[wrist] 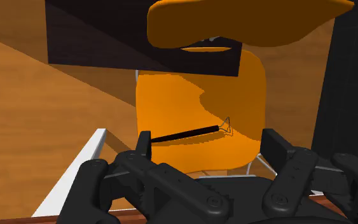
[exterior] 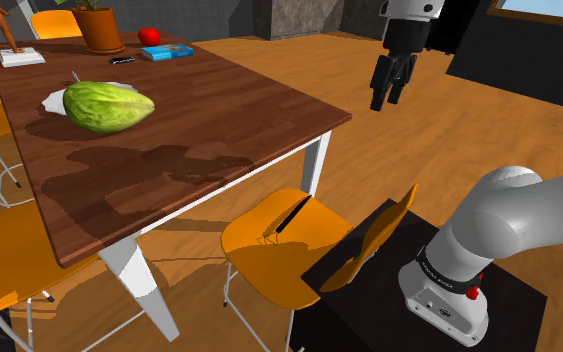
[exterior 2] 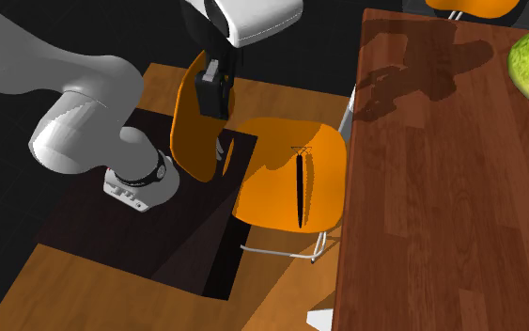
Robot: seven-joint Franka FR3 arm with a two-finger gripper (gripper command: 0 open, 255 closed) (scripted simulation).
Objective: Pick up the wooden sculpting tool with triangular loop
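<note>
Claw [wrist: 209, 145] released, fingers apart, nothing between them; it hangs in the air well above the orange chair [exterior: 269, 245]. Sculpting tool [wrist: 190, 133] lies flat on the chair seat, with a dark handle and a triangular wire loop at one end. The chair stands just beside the desk [exterior: 219, 110].

We see a white arm [exterior: 514, 215] made of thick rounded links, shaded grey. Its base [exterior: 447, 308] is a white block with small dark screw dots and a red button [exterior: 472, 293] at its 2 o'clock side. Above the base sits a black ring [exterior: 449, 268] with small white lettering. The gripper [exterior: 387, 100] is fully black, with angular knuckles and flat fingers [wrist: 144, 145].
</note>
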